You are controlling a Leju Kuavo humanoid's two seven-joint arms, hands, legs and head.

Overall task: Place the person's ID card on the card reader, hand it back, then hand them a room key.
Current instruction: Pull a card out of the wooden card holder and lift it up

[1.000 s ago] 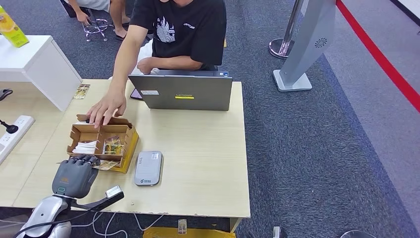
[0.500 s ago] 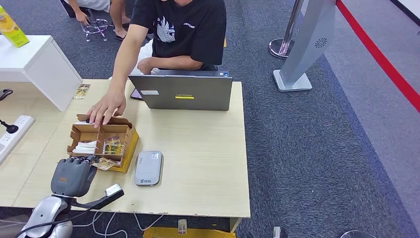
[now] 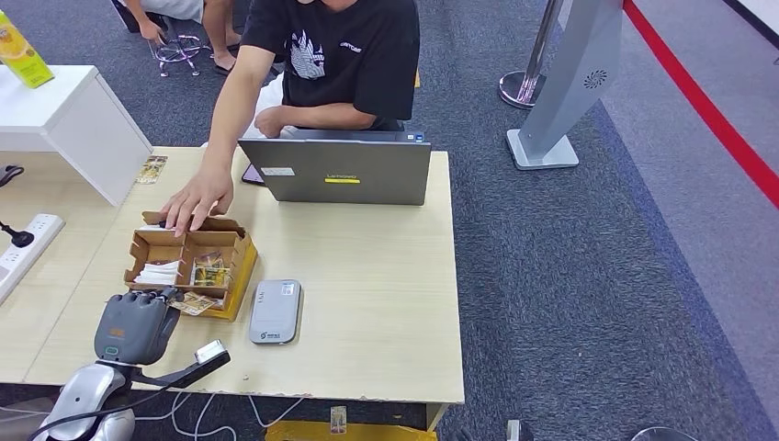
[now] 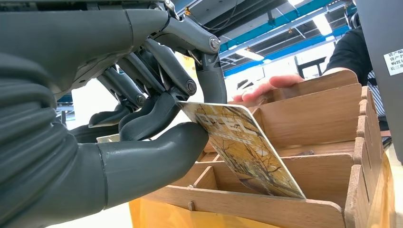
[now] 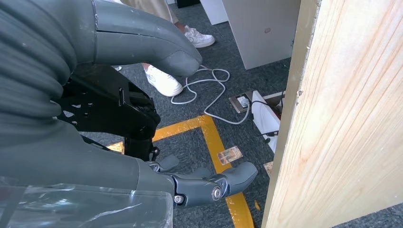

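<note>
The left robot hand [image 3: 136, 323] sits at the near edge of the wooden card box [image 3: 235, 250] on the counter [image 3: 367, 276], pinching a room key card [image 4: 244, 149] between its thumb and fingers; the left wrist view shows the yellow-brown printed card tilted, its free end reaching over the box's near compartments. In the head view the card [image 3: 195, 304] pokes out beside the hand, at the box's near wall. Just beside the box, on the side away from the hand, lies the grey card reader [image 3: 276, 311], flat on the counter. A person's hand [image 3: 197, 201] rests on the far rim of the box, with an open grey laptop [image 3: 336, 171] standing beyond the box. The right robot hand [image 5: 209, 185] hangs below the counter edge over the carpet, holding nothing, its fingers loosely curled but apart. I cannot tell where the ID card is.
</note>
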